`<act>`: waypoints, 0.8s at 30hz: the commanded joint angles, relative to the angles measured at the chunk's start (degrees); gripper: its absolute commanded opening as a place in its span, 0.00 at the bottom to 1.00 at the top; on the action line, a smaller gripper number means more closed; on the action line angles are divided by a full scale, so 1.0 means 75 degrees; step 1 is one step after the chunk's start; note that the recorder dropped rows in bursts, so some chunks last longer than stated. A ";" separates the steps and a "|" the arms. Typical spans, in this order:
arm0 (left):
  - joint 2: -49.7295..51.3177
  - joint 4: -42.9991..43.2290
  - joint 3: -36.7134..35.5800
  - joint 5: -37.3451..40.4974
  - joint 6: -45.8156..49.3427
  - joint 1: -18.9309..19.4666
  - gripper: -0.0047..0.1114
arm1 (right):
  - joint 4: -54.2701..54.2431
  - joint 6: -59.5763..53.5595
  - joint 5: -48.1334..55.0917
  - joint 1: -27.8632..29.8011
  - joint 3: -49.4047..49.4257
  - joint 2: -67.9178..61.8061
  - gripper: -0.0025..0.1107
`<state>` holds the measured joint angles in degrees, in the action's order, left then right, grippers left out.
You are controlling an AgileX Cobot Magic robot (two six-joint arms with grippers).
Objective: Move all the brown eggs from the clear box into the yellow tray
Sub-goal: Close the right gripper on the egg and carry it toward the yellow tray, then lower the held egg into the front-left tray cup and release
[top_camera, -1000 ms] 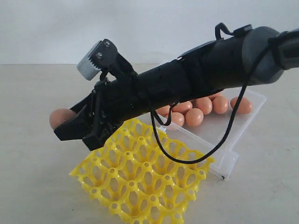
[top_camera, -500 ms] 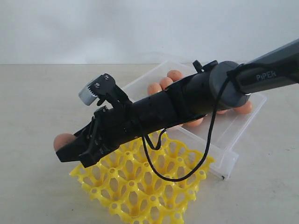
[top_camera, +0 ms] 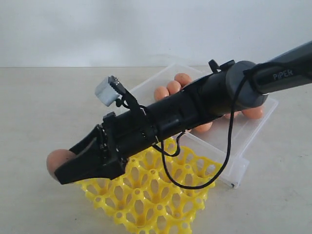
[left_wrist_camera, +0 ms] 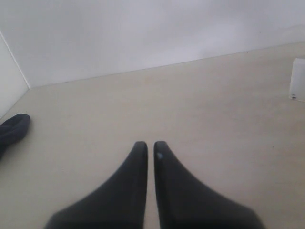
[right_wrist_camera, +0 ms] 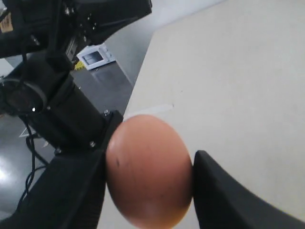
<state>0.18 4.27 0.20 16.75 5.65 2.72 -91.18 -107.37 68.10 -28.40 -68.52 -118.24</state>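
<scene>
- Risk: released here, likely to miss the yellow tray (top_camera: pixel 146 200) and crack or roll on the worktop (top_camera: pixel 39 97); cause: egg (top_camera: pixel 54 163) hanging past the tray's left corner, lower left of frame
- Clamped at the tip of the right gripper (top_camera: pixel 68 165)
- Left gripper (left_wrist_camera: pixel 150 149) pressed together, empty; other eggs (top_camera: pixel 168 90) in the clear box (top_camera: pixel 243 141), upper right

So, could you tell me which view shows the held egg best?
Right wrist view: the egg sits large in the right hand. The exterior view shows only its end; the left wrist view misses it.
</scene>
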 commanded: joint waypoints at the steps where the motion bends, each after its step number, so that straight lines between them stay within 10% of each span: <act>1: -0.0025 0.0009 -0.0027 0.0002 -0.0062 0.0010 0.08 | 0.1173 0.0141 0.0248 0.0427 0.0000 0.0246 0.02; 24: -0.0025 0.0009 -0.0027 0.0002 -0.0062 0.0010 0.08 | 0.1845 -0.0086 -0.3187 -0.0193 0.0000 0.0374 0.02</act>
<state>0.18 4.27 0.20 16.75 5.65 2.72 -76.66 -107.55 44.23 -29.65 -68.52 -115.06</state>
